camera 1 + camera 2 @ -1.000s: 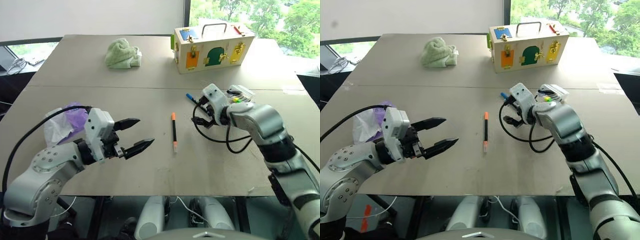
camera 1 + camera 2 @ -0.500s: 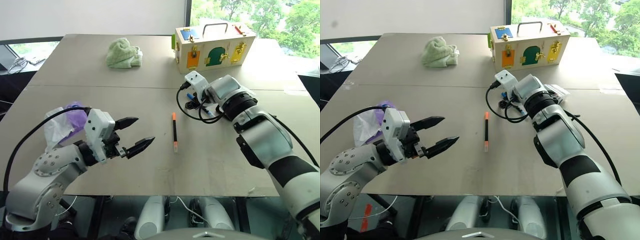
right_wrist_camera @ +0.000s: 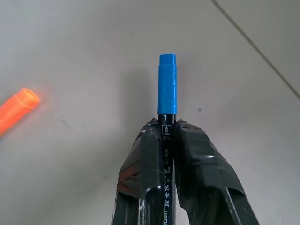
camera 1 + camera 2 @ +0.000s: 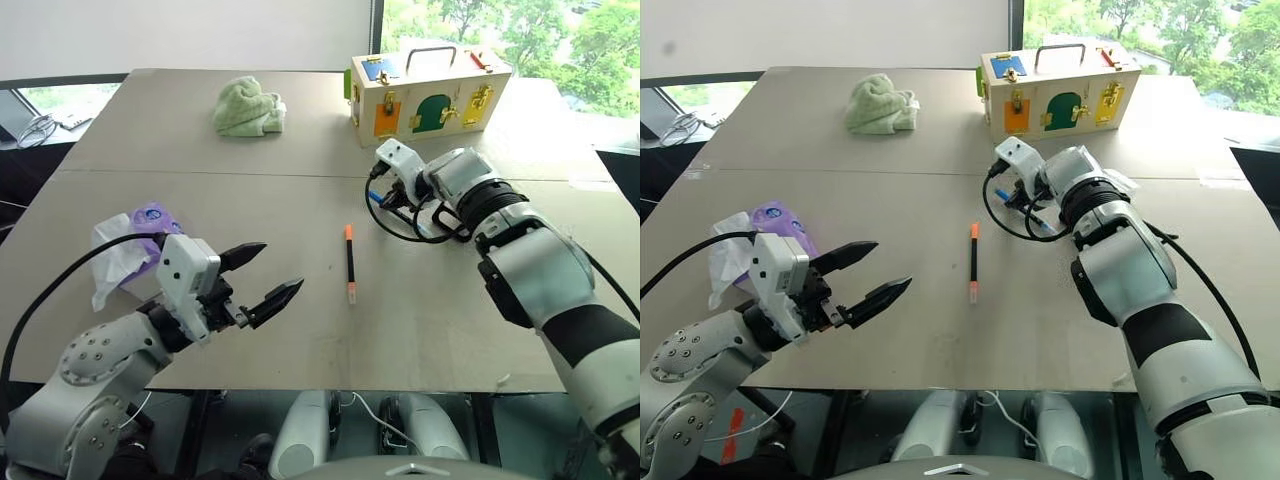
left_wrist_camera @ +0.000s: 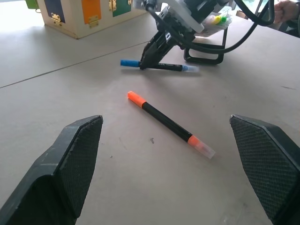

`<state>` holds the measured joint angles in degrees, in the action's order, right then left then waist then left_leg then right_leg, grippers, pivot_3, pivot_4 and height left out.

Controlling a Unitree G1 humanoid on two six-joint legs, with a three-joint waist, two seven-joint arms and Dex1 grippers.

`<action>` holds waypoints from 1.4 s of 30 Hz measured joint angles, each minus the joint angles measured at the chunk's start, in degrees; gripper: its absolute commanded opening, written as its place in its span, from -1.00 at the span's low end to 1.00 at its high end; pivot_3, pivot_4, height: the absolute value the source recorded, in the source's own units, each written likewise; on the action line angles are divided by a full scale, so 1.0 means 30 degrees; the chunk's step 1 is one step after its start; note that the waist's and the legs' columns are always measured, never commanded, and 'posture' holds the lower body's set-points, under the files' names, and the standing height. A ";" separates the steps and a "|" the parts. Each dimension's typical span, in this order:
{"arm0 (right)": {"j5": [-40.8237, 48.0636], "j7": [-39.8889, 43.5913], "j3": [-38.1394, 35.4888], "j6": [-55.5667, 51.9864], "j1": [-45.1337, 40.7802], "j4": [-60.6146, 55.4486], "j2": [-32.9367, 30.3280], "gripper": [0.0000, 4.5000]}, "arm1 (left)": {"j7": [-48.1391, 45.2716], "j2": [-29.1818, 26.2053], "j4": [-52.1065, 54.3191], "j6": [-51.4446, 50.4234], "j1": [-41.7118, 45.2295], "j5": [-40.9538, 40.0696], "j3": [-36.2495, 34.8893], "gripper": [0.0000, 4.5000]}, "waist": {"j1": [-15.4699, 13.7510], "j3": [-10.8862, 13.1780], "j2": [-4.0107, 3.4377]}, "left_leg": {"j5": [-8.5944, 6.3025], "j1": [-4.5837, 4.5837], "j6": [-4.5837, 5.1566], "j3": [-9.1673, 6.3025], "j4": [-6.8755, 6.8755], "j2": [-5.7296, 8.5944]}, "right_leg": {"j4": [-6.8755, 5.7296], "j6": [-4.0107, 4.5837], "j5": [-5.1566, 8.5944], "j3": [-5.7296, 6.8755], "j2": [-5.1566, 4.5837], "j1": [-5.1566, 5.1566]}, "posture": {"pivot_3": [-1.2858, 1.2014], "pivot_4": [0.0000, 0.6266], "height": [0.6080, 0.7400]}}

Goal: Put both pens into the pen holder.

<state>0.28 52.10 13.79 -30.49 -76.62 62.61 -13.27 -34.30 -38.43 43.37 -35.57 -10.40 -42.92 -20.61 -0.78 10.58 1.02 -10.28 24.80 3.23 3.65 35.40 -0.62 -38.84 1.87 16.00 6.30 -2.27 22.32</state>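
Blue-capped pen (image 3: 167,84): clamped in right gripper (image 3: 168,136), not yet in pen holder (image 5: 206,44).
Orange-capped pen (image 4: 349,263): lying on desk (image 4: 250,200), untouched.
Left gripper (image 4: 262,275): wide, empty.

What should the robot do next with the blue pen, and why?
Probably lift it and carry it to the pen holder. The right gripper is shut on the blue pen, which lies on the table.
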 measured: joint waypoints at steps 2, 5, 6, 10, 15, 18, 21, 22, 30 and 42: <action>0.2213 0.1490 -0.2059 0.0309 0.1914 -0.4477 -0.0888 -0.94 | 0.0268 0.0378 -0.0013 0.0058 0.0214 -0.0024 0.0157 1.00 | -0.0048 0.0006 -0.0001 | -0.0009 0.0016 0.0014 -0.0006 0.0007 0.0000 | 0.0005 -0.0005 -0.0001 0.0007 -0.0001 -0.0001 | 0.03 -0.52 1.00; 0.5307 0.0893 -0.5366 -0.0972 0.5335 -1.3425 -0.1696 -0.94 | 0.0281 0.0672 -0.0174 -0.0104 0.1331 -0.1006 0.0571 1.00 | -0.0039 0.0001 0.0005 | -0.0009 0.0011 0.0011 -0.0007 -0.0005 0.0000 | 0.0007 -0.0008 -0.0002 0.0015 -0.0005 -0.0009 | 0.03 -0.52 1.00; 0.5741 0.0070 -0.6103 -0.1304 0.6377 -1.5805 -0.1949 -0.94 | 0.0205 0.0778 -0.0341 -0.0138 0.1842 -0.1476 0.0794 1.00 | -0.0063 0.0001 0.0005 | -0.0010 0.0010 0.0011 -0.0007 -0.0007 0.0000 | 0.0015 -0.0010 -0.0001 0.0019 -0.0005 -0.0011 | 0.03 -0.52 1.00; 0.6136 -0.2442 -0.7420 -0.1830 0.9452 -2.1547 -0.3074 -0.94 | -0.0568 0.1268 -0.1092 0.0154 0.3287 -0.2357 0.1458 1.00 | 0.0015 0.0001 0.0006 | -0.0010 -0.0023 0.0011 0.0034 0.0000 0.0000 | 0.0001 -0.0057 0.0023 -0.0011 -0.0005 -0.0013 | 0.03 -0.52 1.00; 0.4025 -0.4777 -0.7350 0.2661 1.2813 -2.4249 -0.3397 -0.94 | -0.2624 0.0431 -0.2838 0.0180 0.5173 -0.2603 0.2644 1.00 | 0.0009 0.0000 0.0005 | -0.0004 -0.0061 0.0002 0.0098 -0.0004 -0.0038 | -0.0013 -0.0090 0.0044 -0.0071 0.0045 -0.0007 | 0.03 -0.52 1.00; 0.2959 -0.5070 -0.6974 0.5455 1.3510 -2.3565 -0.3608 -0.94 | -0.3158 0.0416 -0.3734 0.0299 0.5766 -0.2273 0.3222 1.00 | 0.0045 0.0000 0.0007 | -0.0005 -0.0064 0.0007 0.0153 0.0003 -0.0047 | -0.0008 -0.0095 0.0042 -0.0124 0.0049 0.0004 | 0.03 -0.52 1.00; 0.2278 -0.5274 -0.6593 0.8145 1.3942 -2.2026 -0.3609 -0.94 | -0.3659 0.0413 -0.4420 0.0530 0.6107 -0.1823 0.3396 1.00 | 0.0006 0.0000 0.0009 | -0.0004 -0.0064 0.0006 0.0152 0.0001 -0.0049 | -0.0007 -0.0092 0.0042 -0.0126 0.0051 0.0005 | 0.03 -0.52 1.00; 0.2222 -0.5308 -0.6497 0.8394 1.4013 -2.1861 -0.3606 -0.94 | -0.3697 0.0413 -0.4476 0.0573 0.6136 -0.1771 0.3397 1.00 | 0.0004 0.0000 0.0009 | -0.0004 -0.0062 0.0006 0.0153 0.0001 -0.0050 | -0.0008 -0.0091 0.0042 -0.0126 0.0051 0.0008 | 0.03 -0.52 1.00; 0.1334 -0.5549 -0.6006 1.2234 1.4545 -1.9280 -0.3772 -0.94 | -0.3867 0.0554 -0.4861 0.1149 0.6229 -0.1027 0.3390 1.00 | 0.0002 0.0000 0.0009 | -0.0003 -0.0057 0.0005 0.0154 0.0001 -0.0053 | -0.0007 -0.0088 0.0041 -0.0134 0.0050 0.0014 | 0.03 -0.52 1.00; 0.0399 -0.5855 -0.5656 1.4354 1.6376 -1.8213 -0.5062 0.98 | -0.3989 0.0531 -0.4976 0.1428 0.6190 -0.0015 0.3603 1.00 | -0.0017 0.0000 0.0009 | -0.0002 -0.0063 0.0004 0.0157 0.0003 -0.0055 | -0.0010 -0.0085 0.0039 -0.0140 0.0050 0.0011 | 0.03 -0.52 1.00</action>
<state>1.48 34.54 -3.18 12.57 -27.49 7.97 -28.46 -46.26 -36.84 28.44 -31.29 8.17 -42.96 -9.80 -0.83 10.57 1.05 -10.29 24.61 3.24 4.12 35.40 -0.78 -38.87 1.61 16.12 5.89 -2.12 22.36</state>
